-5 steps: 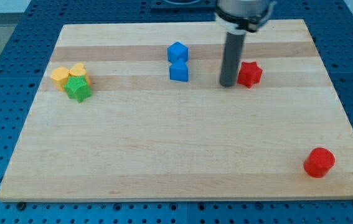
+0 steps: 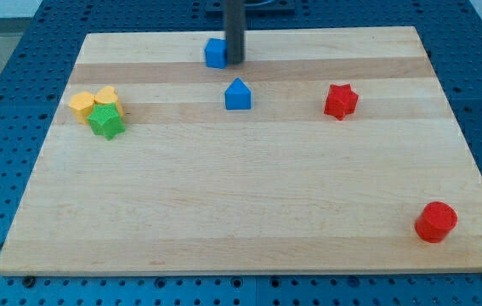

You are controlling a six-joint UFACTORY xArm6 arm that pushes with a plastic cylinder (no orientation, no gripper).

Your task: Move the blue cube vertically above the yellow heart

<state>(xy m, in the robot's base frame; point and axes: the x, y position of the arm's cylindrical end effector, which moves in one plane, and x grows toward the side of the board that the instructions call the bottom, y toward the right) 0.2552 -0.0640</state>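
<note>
Shifted up-left, blue cube (image 2: 215, 53) touching my tip (image 2: 235, 61), wooden board (image 2: 249, 204), blue pegboard (image 2: 11, 76)

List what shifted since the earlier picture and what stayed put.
My tip swung from beside the red star toward the view's top left and now touches the blue cube, which slid up-left. The other blue block nudged slightly left. Everything else stayed.

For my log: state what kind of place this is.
Likely a robotics lab bench: a wooden board lies on a blue perforated table, and my tip touches the blue cube among small coloured blocks.
</note>
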